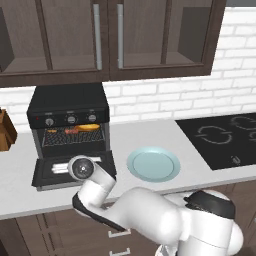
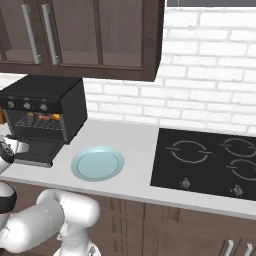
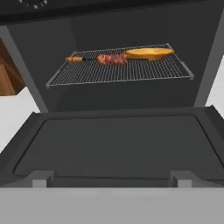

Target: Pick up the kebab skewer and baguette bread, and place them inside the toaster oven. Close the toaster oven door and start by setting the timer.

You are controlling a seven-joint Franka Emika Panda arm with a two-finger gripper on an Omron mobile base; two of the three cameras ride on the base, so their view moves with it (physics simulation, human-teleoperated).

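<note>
The gripper (image 3: 112, 178) stands released and empty, its two light grey finger tips (image 3: 42, 178) spread wide and rising just at the near edge of the toaster oven door (image 3: 118, 146). The door lies folded down flat directly ahead of the gripper, its dark inner panel facing up and stretching away toward the open mouth of the toaster oven (image 1: 69, 116). Whether the tips touch the door's edge bar cannot be told.

Beyond the door, further ahead of the gripper, the wire rack (image 3: 120, 70) sits inside the oven. On it lie the kebab skewer (image 3: 103, 59), ahead and slightly left of the gripper, and the baguette bread (image 3: 149, 53), ahead and to the right. The two lie close together near the rack's back edge, the skewer's chunks just beside the loaf's left end; both rest well apart from the gripper.

In the left base view the arm's wrist hangs over the front of the lowered door, with the oven's three knobs (image 1: 71, 119) above the cavity. A pale blue plate (image 1: 153, 164) rests on the desk (image 1: 150, 135) off to the gripper's right, bare of food. Farther right lies a black cooktop (image 1: 222, 140). A brown wooden block (image 1: 6, 131) stands to the gripper's left, beside the oven.
</note>
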